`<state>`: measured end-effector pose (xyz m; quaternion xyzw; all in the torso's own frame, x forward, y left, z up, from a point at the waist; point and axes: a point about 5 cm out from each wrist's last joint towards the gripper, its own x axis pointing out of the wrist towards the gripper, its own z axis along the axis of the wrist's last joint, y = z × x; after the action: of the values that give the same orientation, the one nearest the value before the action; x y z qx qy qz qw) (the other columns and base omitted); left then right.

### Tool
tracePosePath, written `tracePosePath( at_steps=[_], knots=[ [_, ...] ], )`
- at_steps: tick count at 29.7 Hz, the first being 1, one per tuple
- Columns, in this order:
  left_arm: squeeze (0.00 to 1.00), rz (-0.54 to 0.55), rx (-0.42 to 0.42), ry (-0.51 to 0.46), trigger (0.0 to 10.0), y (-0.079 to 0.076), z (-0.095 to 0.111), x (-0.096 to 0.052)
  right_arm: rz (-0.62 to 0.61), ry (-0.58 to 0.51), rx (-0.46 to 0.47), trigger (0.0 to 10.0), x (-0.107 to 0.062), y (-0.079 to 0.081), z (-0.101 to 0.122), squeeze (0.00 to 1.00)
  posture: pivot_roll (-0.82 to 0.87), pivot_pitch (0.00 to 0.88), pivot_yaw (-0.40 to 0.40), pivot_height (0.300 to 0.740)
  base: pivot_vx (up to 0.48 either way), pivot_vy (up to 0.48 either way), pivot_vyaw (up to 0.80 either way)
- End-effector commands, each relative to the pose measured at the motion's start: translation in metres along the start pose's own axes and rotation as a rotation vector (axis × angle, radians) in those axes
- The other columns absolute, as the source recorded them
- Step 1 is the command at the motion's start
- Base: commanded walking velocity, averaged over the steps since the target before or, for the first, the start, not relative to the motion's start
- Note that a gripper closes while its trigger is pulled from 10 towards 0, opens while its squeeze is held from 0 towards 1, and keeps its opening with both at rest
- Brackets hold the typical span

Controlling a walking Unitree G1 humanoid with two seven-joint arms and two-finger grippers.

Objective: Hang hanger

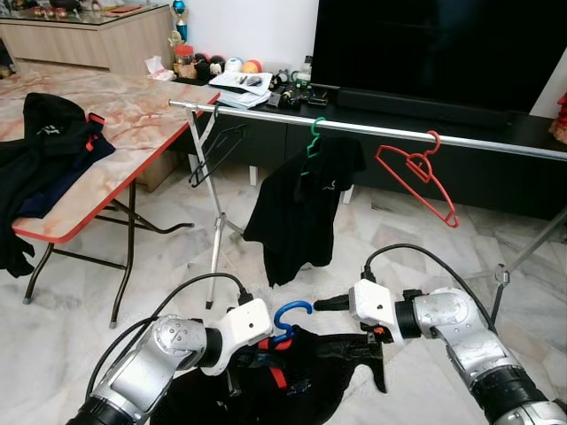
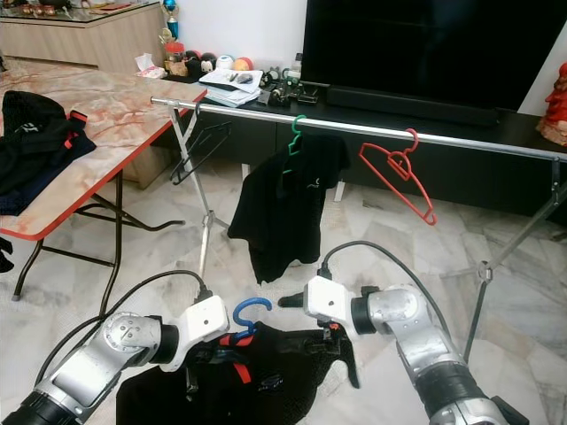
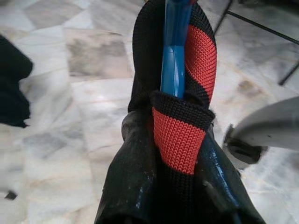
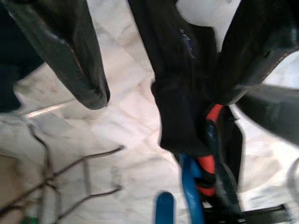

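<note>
A blue hanger [image 1: 292, 315] carries a black garment [image 1: 319, 372] with a red and black collar [image 3: 184, 135], low over the floor in front of me. My left gripper [image 3: 175, 158] is shut on the hanger's neck through the collar. My right gripper [image 1: 356, 333] is open at the garment's shoulder, and its fingers [image 4: 74, 51] stand wide apart with black cloth between them. The silver clothes rail [image 1: 372, 130] runs across ahead, above and beyond both grippers.
On the rail hang an empty black hanger [image 1: 217, 146], a green hanger with a black shirt [image 1: 306, 204] and an empty red hanger [image 1: 416, 173]. A marble-topped folding table [image 1: 142, 115] with dark clothes [image 1: 44, 150] stands to the left. A TV cabinet [image 1: 496, 168] lies behind the rail.
</note>
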<state>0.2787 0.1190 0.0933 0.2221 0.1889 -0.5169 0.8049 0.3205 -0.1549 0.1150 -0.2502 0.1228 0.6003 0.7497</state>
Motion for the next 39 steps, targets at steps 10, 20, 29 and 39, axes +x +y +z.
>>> tracePosePath(
  at_steps=[10, 20, 29, 39],
  knots=[
    [0.0, 0.435, -0.116, 0.006, 0.4, 0.021, -0.038, -0.021, -0.521, 0.022, 0.218, 10.0, -0.008, -0.012, -0.037, 0.0, 0.14, 0.0, -0.027, 0.74, 0.0, 0.0, 0.0],
    [0.0, 0.795, -0.32, -0.06, 10.0, 0.028, -0.068, -0.058, -0.96, 0.301, 0.919, 10.0, 0.009, 0.078, -0.141, 0.0, 0.13, 0.0, -0.026, 0.74, 0.0, 0.0, 0.0],
    [0.0, 0.859, -0.383, -0.034, 10.0, 0.016, -0.082, -0.064, -1.081, 0.382, 1.205, 10.0, 0.019, 0.132, -0.164, 0.0, 0.14, 0.0, -0.019, 0.74, 0.0, 0.0, 0.0],
    [0.0, 1.002, -0.318, 0.048, 10.0, 0.027, -0.096, -0.08, -1.077, 0.448, 1.232, 10.0, 0.026, 0.156, -0.169, 0.0, 0.14, 0.0, -0.024, 0.74, 0.0, 0.0, 0.0]
  ],
)
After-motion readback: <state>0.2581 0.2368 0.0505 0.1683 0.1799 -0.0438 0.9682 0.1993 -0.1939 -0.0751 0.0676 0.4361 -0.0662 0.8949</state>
